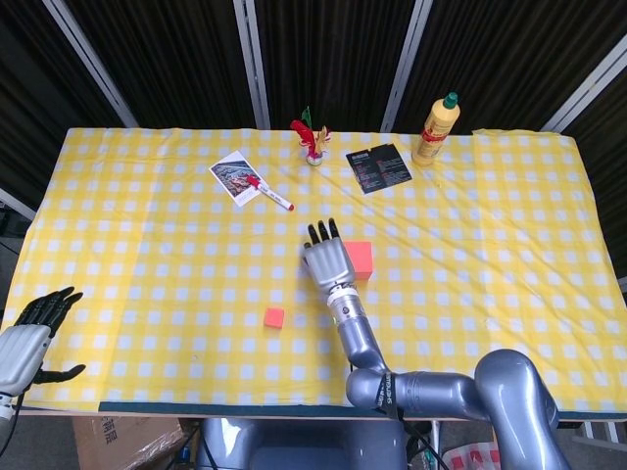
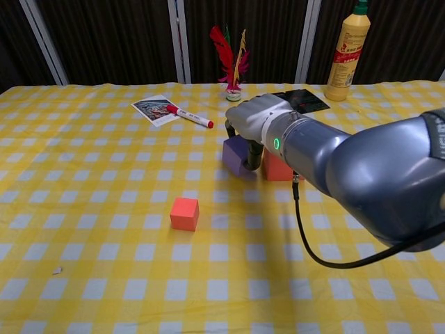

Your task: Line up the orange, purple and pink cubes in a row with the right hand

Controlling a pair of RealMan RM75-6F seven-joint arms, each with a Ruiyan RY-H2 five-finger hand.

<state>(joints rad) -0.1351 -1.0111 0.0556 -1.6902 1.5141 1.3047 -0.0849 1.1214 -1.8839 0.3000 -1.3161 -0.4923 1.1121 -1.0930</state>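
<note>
The right hand (image 2: pixel 254 120) grips the purple cube (image 2: pixel 236 154) just at nine o'clock of the pink cube (image 2: pixel 277 167), nearly placed, while the orange cube (image 2: pixel 185 213) sits apart at seven o'clock, unaligned.

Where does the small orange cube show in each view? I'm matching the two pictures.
Head view: orange cube lower centre, down-left of the right hand.
Chest view: orange cube centre-left, nearer the camera than the hand.
Shared landmark: red marker on the photo.
</note>
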